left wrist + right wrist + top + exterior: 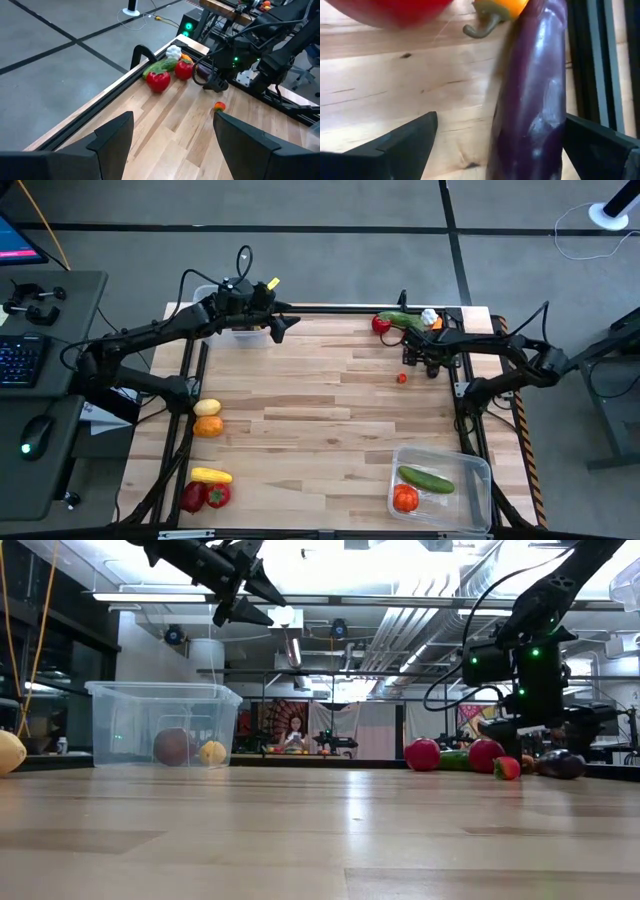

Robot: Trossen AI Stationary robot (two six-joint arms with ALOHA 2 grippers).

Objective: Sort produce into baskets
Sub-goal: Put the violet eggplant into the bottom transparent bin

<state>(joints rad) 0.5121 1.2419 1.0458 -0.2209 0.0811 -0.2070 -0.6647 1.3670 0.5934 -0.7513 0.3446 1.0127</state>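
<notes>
Reaching for the eggplant (pixel 532 95), your right pincer (pixel 500 145) stands apart astride it; close next. Left pincer (pixel 172 135) hangs apart, empty, above the bench (pixel 320 410).

We see a purple eggplant (pixel 532 95) lying on the wooden table (pixel 395 95) between the spread fingers of the right gripper (pixel 505 145); beyond it, a red fruit (pixel 385 10) and an orange pepper (pixel 502 7) with a green stem.
</notes>
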